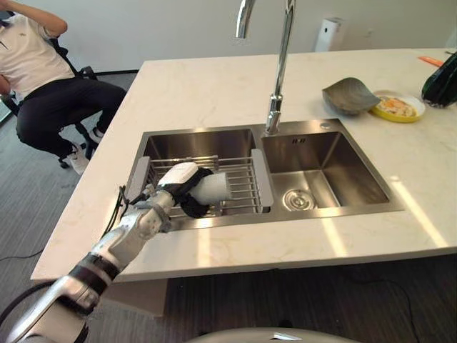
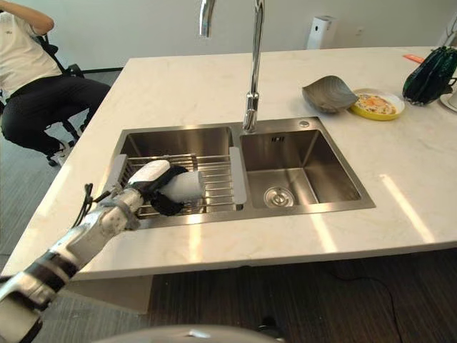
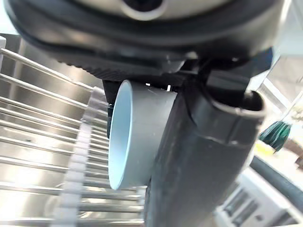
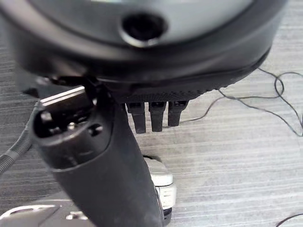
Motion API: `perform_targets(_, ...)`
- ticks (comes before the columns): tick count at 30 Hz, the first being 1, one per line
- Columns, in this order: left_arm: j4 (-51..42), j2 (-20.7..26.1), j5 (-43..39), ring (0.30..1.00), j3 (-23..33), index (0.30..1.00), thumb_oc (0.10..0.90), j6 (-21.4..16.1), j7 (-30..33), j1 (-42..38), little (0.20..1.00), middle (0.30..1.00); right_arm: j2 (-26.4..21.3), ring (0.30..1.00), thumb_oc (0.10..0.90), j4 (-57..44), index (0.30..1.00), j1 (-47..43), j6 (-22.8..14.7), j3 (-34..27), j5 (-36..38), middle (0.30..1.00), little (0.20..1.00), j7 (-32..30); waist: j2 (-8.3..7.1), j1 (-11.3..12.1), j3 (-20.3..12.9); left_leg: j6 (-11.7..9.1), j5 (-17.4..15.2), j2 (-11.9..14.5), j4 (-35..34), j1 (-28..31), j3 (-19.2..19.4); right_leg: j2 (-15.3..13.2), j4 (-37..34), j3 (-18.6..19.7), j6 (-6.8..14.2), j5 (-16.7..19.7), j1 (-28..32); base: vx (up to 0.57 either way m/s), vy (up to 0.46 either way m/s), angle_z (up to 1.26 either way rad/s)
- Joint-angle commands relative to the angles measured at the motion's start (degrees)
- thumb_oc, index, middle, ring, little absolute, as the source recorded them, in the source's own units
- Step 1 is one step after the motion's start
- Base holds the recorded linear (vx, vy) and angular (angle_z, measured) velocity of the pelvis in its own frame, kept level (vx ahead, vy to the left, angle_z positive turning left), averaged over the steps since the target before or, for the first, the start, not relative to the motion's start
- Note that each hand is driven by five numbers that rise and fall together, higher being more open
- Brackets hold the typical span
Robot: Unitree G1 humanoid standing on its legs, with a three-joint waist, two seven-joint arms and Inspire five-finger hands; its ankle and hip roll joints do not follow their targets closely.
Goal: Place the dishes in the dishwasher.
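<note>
So far only a start: the left hand is curled round a white cup just over the sink rack (right hand idle, fingers relaxed); grey bowl and yellow plate wait well beyond it.

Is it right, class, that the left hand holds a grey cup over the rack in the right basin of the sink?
Not quite: the rack sits in the left basin, as the left eye view shows. The rest stands: the left hand holds a grey cup over it in the sink.
</note>
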Motion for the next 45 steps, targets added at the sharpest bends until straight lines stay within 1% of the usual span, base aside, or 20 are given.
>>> perform_targets(1,-8.1,2.4,-11.9,0.300,14.4,0.300,0.400,-6.9,6.5,-6.7,0.300,0.300,0.5,0.900,0.800,1.1,0.900,-3.1,-1.8,0.3,0.3,0.900,0.900,-0.3,1.47,2.7,0.8,-3.7,-0.3,5.2,1.5,0.1,-4.4,-0.8,1.0,-2.2,3.7,-5.3,0.9,-0.01,-0.141,0.27)
perform_targets(3,-15.5,-2.6,-23.3,0.300,25.1,0.300,0.400,-9.6,6.6,0.8,0.300,0.300,0.8,0.900,0.800,0.0,0.900,-3.4,-2.0,1.8,-1.3,0.900,0.900,0.2,2.06,4.8,1.4,-4.9,1.9,6.4,1.9,-1.5,-6.3,0.6,1.0,-3.7,2.7,-6.3,1.2,-0.02,-0.239,0.40)
perform_targets(5,-17.1,-4.1,-25.9,0.300,27.6,0.300,0.400,-10.0,6.7,2.1,0.300,0.300,0.5,0.900,0.800,-0.7,0.900,-3.7,-2.1,2.4,-1.8,0.900,0.900,0.2,2.55,5.2,1.8,-5.5,3.0,6.8,2.1,-2.7,-7.9,1.2,1.0,-4.7,2.4,-7.3,1.4,-0.05,-0.132,0.38)
perform_targets(7,-17.8,-8.5,-30.9,0.300,30.3,0.300,0.400,-11.2,7.5,1.5,0.300,0.300,-0.9,0.900,0.800,-3.0,0.900,-4.8,-2.4,3.2,-2.3,0.900,0.900,0.0,3.65,8.0,4.1,-7.9,10.5,7.6,2.5,-9.0,-9.5,1.4,1.0,-9.4,1.6,-8.7,1.3,-0.25,-0.166,0.61)
perform_targets(9,-17.4,-11.0,-32.8,0.300,31.4,0.300,0.400,-11.5,7.1,1.4,0.300,0.300,-2.4,0.900,0.800,-4.1,0.900,-5.5,-2.4,2.7,-2.6,0.900,0.900,-0.4,4.42,8.3,4.7,-7.6,13.5,7.3,1.8,-13.2,-4.2,0.5,1.0,-14.4,1.4,-9.1,1.3,-0.26,-0.127,1.79)
perform_targets(11,-17.4,-12.9,-34.3,0.300,33.7,0.300,0.400,-11.9,6.7,4.4,0.300,0.300,-3.4,0.900,0.800,-4.6,0.900,-5.6,-2.3,2.1,-3.0,0.900,0.900,-0.7,5.23,9.4,5.3,-7.4,12.8,7.1,2.6,-14.0,-1.5,-0.6,1.0,-18.4,1.1,-8.7,1.1,-0.25,-0.059,1.71)
perform_targets(16,-18.1,-16.3,-35.0,0.300,36.9,0.300,0.400,-11.8,5.0,11.3,0.300,0.300,-3.9,0.900,0.800,-3.1,0.900,-5.8,-2.0,0.6,-3.1,0.900,0.900,-1.1,5.43,9.7,5.0,-6.6,8.5,7.5,7.6,-11.2,-2.0,-2.4,1.0,-22.8,0.5,-7.1,0.3,-0.23,0.005,0.90)
perform_targets(17,-16.6,-15.5,-34.6,0.300,38.3,0.300,0.400,-11.9,4.2,12.2,0.300,0.300,-7.5,0.900,0.800,-1.5,0.900,-4.6,-0.9,-2.2,-1.8,0.900,0.900,2.0,4.28,8.6,4.3,-7.2,6.2,9.5,9.1,-7.9,1.1,-3.1,1.0,-23.9,0.9,-7.2,-0.8,-0.23,0.002,0.94)
perform_targets(19,-16.4,-15.4,-34.8,0.300,36.7,0.300,0.400,-12.2,2.4,11.0,0.300,0.300,-8.1,0.900,0.800,0.2,0.900,-6.2,-1.6,-2.8,-1.6,0.900,0.900,0.1,4.41,9.0,4.0,-7.5,5.5,11.0,9.9,-5.7,2.8,-4.1,1.0,-26.4,1.1,-6.5,-0.9,-0.29,0.077,1.43)
perform_targets(22,-15.6,-16.1,-34.3,0.300,34.0,0.300,0.400,-11.8,2.5,10.6,0.300,0.300,-6.0,0.900,0.800,3.4,0.900,-7.8,-0.9,-3.4,-1.2,0.900,0.900,-1.6,4.82,7.5,1.6,-8.5,7.4,15.9,9.4,-0.6,7.4,-8.8,1.8,-32.6,2.7,-2.3,-1.5,-0.30,0.323,2.18)
perform_targets(25,-15.7,-15.7,-33.9,0.300,32.5,0.300,0.400,-11.7,2.1,10.2,0.300,0.300,-5.5,0.900,0.800,4.4,0.900,-7.3,-0.6,-4.7,-0.6,0.900,0.900,-1.7,4.96,6.3,0.5,-8.5,8.6,16.9,7.2,0.6,8.1,-11.1,2.0,-35.2,3.8,-0.1,-1.0,-0.15,0.295,1.06)
perform_targets(28,-16.7,-16.3,-33.7,0.300,30.1,0.300,0.400,-10.9,0.4,10.2,0.300,0.300,-5.4,0.900,0.800,6.4,0.900,-7.2,0.1,-7.4,-0.3,0.900,0.900,-2.4,4.82,5.8,-0.4,-8.5,3.6,16.2,4.0,-0.2,9.4,-15.8,3.4,-38.0,6.4,3.6,-0.5,-0.22,0.541,1.55)
perform_targets(30,-17.3,-16.7,-33.1,0.300,29.5,0.300,0.400,-10.5,-0.1,11.3,0.300,0.300,-5.8,0.900,0.800,7.2,0.900,-7.7,0.3,-7.8,-1.4,0.900,0.900,-2.3,4.38,6.0,-0.4,-8.5,-0.1,15.2,4.7,-0.9,8.6,-17.4,3.9,-37.7,7.2,4.3,-0.5,-0.08,0.421,1.30)
perform_targets(32,-18.1,-16.3,-31.9,0.300,28.1,0.300,0.400,-9.8,-0.9,13.3,0.300,0.300,-5.7,0.900,0.800,7.1,0.900,-8.9,0.4,-10.3,-1.2,0.900,0.900,-3.2,2.41,7.8,1.6,-6.3,-5.4,10.4,8.9,-4.2,3.8,-21.7,9.0,-34.3,7.6,6.0,-0.5,-0.11,0.494,0.91)
perform_targets(34,-17.6,-15.9,-31.8,0.300,25.9,0.300,0.400,-10.4,-0.8,12.6,0.300,0.300,-4.9,0.900,0.800,6.2,0.900,-10.5,0.4,-11.6,0.6,0.900,0.900,-3.1,0.93,6.7,3.0,-4.2,-6.4,6.3,9.4,-6.1,0.3,-21.8,10.8,-24.9,7.6,7.4,-2.0,-0.13,0.379,1.03)
perform_targets(36,-16.3,-15.3,-32.2,0.300,22.5,0.300,0.400,-10.8,-0.5,10.5,0.300,0.300,-4.3,0.900,0.800,5.8,0.900,-11.4,0.2,-11.6,2.4,0.900,0.900,-3.2,0.62,5.1,3.3,-2.0,-6.2,2.1,8.2,-7.1,-5.2,-16.3,10.9,-9.4,6.8,2.8,-4.3,0.03,0.348,1.97)
perform_targets(37,-16.2,-15.3,-32.2,0.300,22.4,0.300,0.400,-10.9,-0.4,10.3,0.300,0.300,-4.3,0.900,0.800,5.8,0.900,-11.4,0.2,-11.7,2.4,0.900,0.900,-3.2,0.59,5.2,3.3,-1.9,-6.0,2.1,8.2,-7.2,-5.2,-16.3,11.2,-9.3,6.7,2.7,-4.7,0.15,0.277,2.12)
perform_targets(39,-14.5,-14.3,-32.6,0.300,18.7,0.300,0.400,-11.1,0.3,7.4,0.300,0.300,-3.1,0.900,0.800,4.0,0.900,-11.2,-0.8,-9.8,5.1,0.900,0.900,-3.6,-0.12,3.9,4.7,0.1,-5.0,-2.5,6.2,-6.6,-13.3,-7.2,12.4,0.6,5.1,-4.1,-5.7,0.21,0.297,1.57)
perform_targets(43,-13.3,-13.7,-31.8,0.300,17.9,0.300,0.400,-10.9,1.3,6.6,0.300,0.300,-1.8,0.900,0.800,0.0,0.900,-11.7,-2.1,-6.0,5.2,0.900,0.900,-3.4,-1.49,4.3,6.0,1.1,-3.8,-4.2,4.7,-6.2,-16.7,-4.0,12.5,-1.2,3.7,-5.6,-6.0,0.05,0.039,1.64)
perform_targets(45,-11.8,-14.2,-31.5,0.300,17.9,0.300,0.400,-11.1,1.8,6.8,0.300,0.300,-0.6,0.900,0.800,-2.8,0.900,-11.7,-3.1,-3.2,4.8,0.900,0.900,-3.8,-3.37,5.0,6.2,0.9,-3.4,-5.6,4.7,-7.0,-19.0,-3.2,10.1,-1.1,3.4,-5.4,-4.1,0.02,-0.083,1.18)
